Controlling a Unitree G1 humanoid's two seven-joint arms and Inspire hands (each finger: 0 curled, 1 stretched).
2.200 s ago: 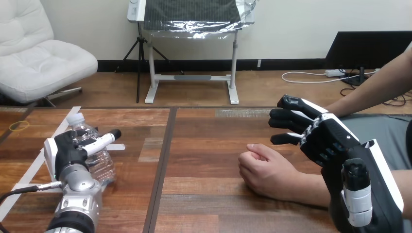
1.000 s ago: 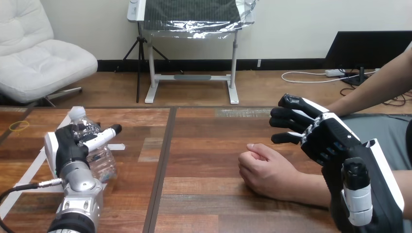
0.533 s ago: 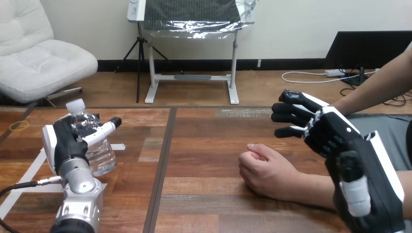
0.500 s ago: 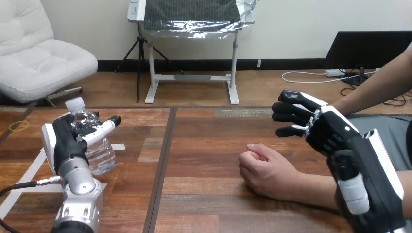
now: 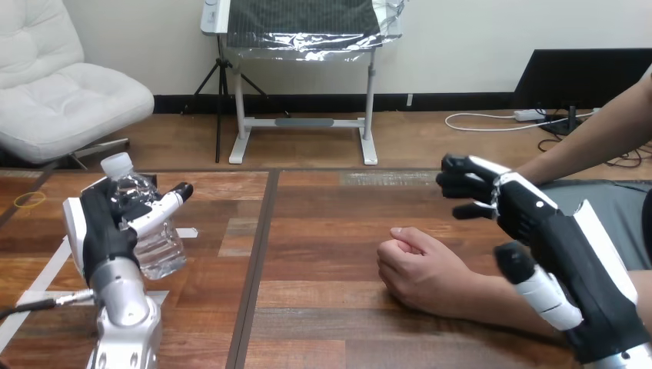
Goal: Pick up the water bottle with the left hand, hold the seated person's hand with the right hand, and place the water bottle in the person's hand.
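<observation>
At left, one water bottle [image 5: 158, 247] clasped by left hand [image 5: 104, 231]; right hand [image 5: 538, 223] slack-fingered.

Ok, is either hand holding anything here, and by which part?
The left hand holds the water bottle, closed round its body below the cap. The right hand holds nothing; it is clear of the person's hand.

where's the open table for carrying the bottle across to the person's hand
The widest bare stretch is the table middle, between the water bottle in the left hand and the person's hand. The far strip beyond it is bare too. Crowded: the right side, where the right hand hangs by the person's forearm.
</observation>
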